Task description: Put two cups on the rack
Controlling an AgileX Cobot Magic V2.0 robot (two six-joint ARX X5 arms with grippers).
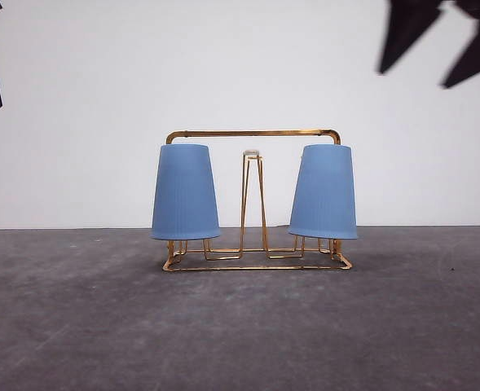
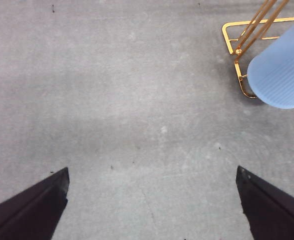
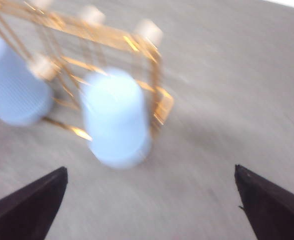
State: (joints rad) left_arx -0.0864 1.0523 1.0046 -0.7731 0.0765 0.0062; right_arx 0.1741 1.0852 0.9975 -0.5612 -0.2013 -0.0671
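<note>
Hanging inverted on rack [image 1: 256,134] prongs, left cup [image 1: 186,193] and right cup [image 1: 324,192] were below and between both grippers; left gripper [image 2: 151,200] and right gripper [image 3: 151,200] gaped wide, empty.

Only the rack [image 1: 256,199] with 2 cups [image 1: 186,193] interrupts the table [image 1: 77,326].

Two light-blue ribbed cups [image 1: 186,192] [image 1: 324,192], gold white-tipped rack [image 1: 253,133], mottled grey table [image 1: 240,326].

Grey, mottled bench [image 1: 77,326] before a white wall; carries a gold wire rack [image 1: 256,265] standing flat on its base near the middle, toward the back.
</note>
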